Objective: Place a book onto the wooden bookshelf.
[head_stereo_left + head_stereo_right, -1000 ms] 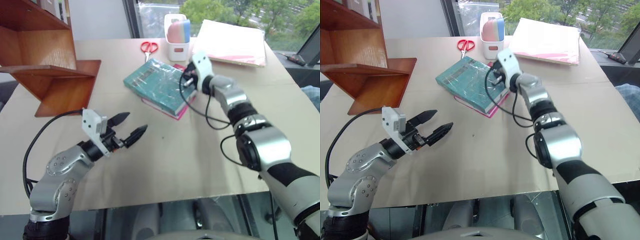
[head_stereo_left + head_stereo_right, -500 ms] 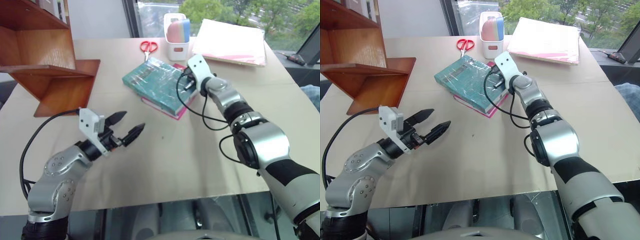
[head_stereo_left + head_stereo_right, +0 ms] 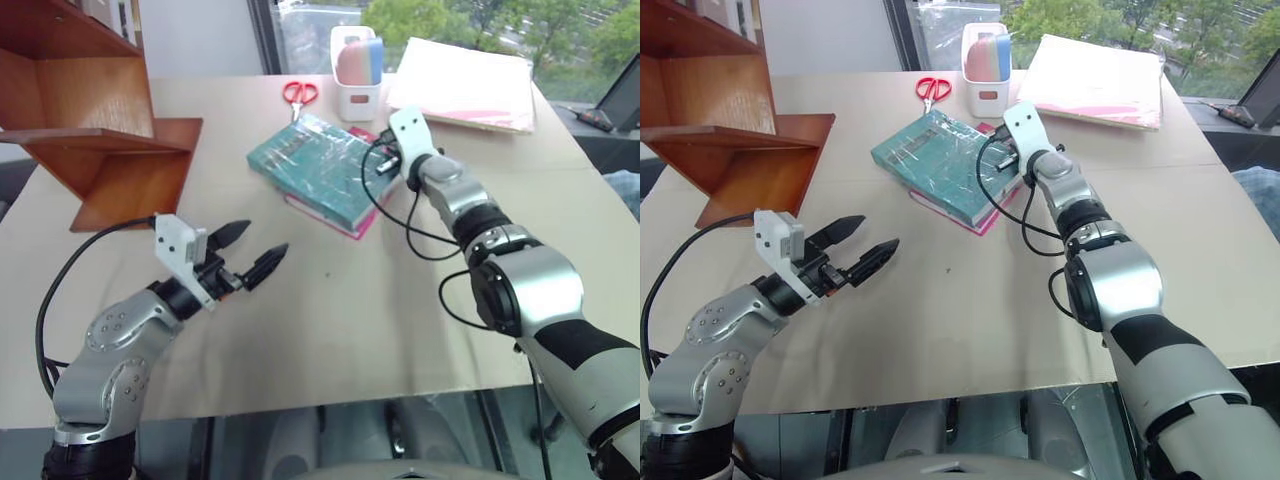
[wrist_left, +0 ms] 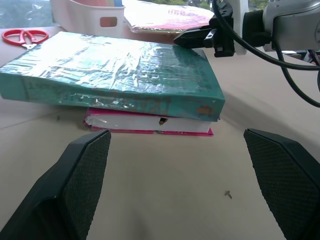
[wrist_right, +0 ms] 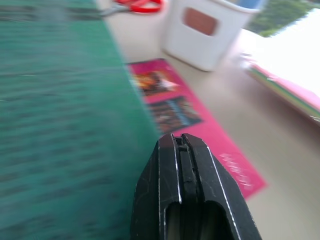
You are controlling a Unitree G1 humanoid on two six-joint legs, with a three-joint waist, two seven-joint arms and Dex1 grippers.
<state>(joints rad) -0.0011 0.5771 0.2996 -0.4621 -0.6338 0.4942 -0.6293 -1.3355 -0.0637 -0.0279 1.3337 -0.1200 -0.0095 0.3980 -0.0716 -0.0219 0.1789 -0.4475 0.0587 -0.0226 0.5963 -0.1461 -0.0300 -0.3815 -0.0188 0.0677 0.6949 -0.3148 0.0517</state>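
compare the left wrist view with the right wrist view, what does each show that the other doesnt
Left wrist view alone: the green book's thick side edge, resting on the pink book's pages, and the open left end effector.
Right wrist view alone: the pink book's printed cover and the shut right end effector at close range.
Both: the two books, red scissors, white holder and table.

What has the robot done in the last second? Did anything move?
The right gripper, shut and empty, dipped a little lower by the far edge of the green book. It has not taken hold of anything. The left gripper stayed open above the table, and the green book, the pink book under it and the bookshelf stayed put.
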